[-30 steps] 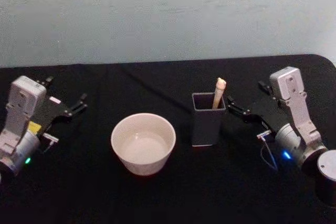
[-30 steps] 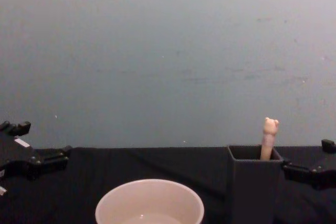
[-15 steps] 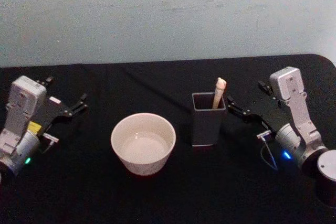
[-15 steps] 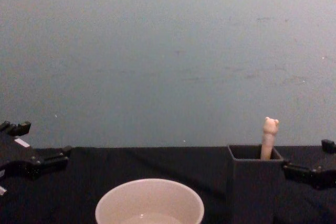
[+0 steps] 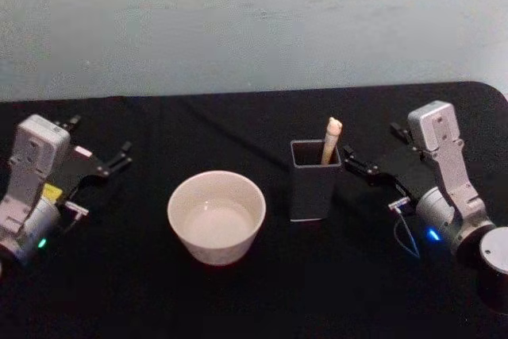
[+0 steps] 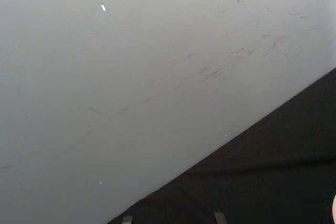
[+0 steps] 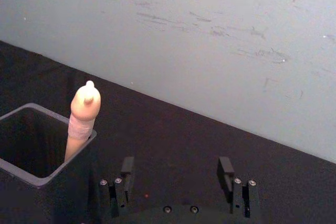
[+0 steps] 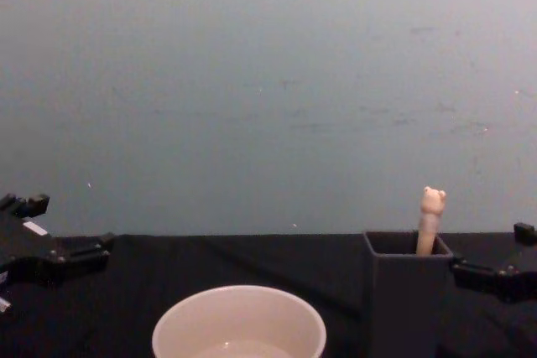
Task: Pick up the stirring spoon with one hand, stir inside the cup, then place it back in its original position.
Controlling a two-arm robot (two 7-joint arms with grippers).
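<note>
The stirring spoon (image 5: 331, 140) stands in the dark grey square holder (image 5: 314, 190), its beige bear-head handle (image 8: 430, 215) sticking out above the rim; its bowl is hidden inside. The cream-white cup (image 5: 216, 215) sits left of the holder, apart from it. My right gripper (image 5: 371, 141) is open just right of the holder, touching nothing. In the right wrist view the spoon (image 7: 83, 113) and holder (image 7: 38, 178) lie left of the spread right gripper (image 7: 176, 166). Far left of the cup, my left gripper (image 5: 98, 138) is open and holds nothing.
A black cloth (image 5: 262, 291) covers the table, with a plain pale wall (image 5: 254, 21) behind it. The cloth's rounded far-right corner (image 5: 492, 91) is near my right arm. There is free cloth in front of the cup and holder.
</note>
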